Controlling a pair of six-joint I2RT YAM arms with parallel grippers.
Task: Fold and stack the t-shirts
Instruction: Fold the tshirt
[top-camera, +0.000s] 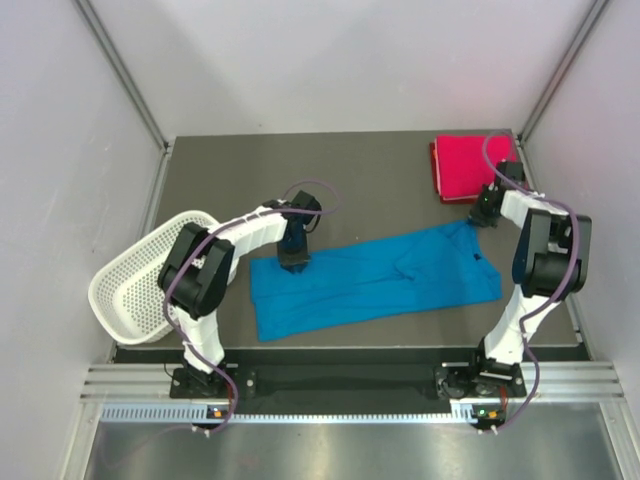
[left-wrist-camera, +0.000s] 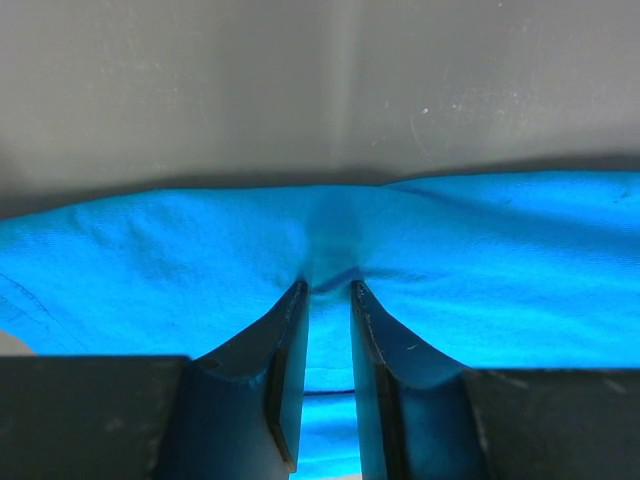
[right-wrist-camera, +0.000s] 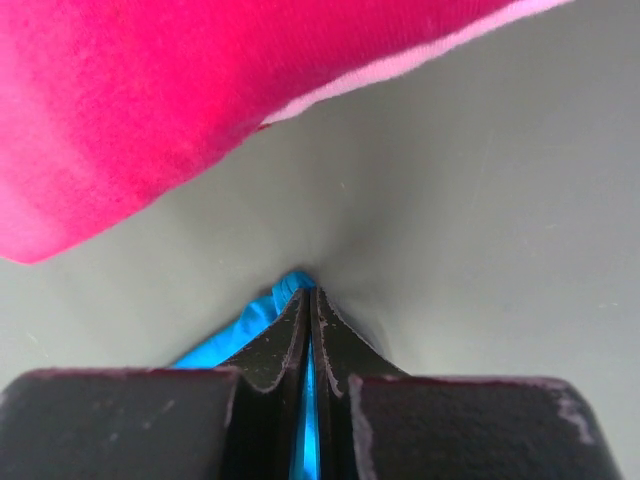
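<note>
1. Right up close in the left wrist view, the left tool (left-wrist-camera: 328, 285) has its two dark fingers (left-wrist-camera: 285, 350) nearly together. They're slightly apart over the bright blue short-sleeved cloth t-shirt (left-wrist-camera: 150, 270), at the shirt's far edge.
2. Not so on the right wrist view: the right tool (right-wrist-camera: 308, 292) is squeezed tight with a sliver of blue cloth caught between its fingers, so it's grasping that shirt.
3. From above, the blue shirt lies spread out long and mostly flat on the dark grey desk (top-camera: 350, 170). It runs from left of centre towards the right edge, closer to the near edge than the far one. Only the right tool holds a far corner of the shirt.
4. Over in the far right corner of the desk sits the bright pink-red cloth t-shirt (top-camera: 472, 165), folded into a neat rectangle. It's near the right tool but apart from the blue one.
5. Lastly, a white mesh plastic basket (top-camera: 135, 290) sits tilted, hanging over the desk's left edge.
</note>
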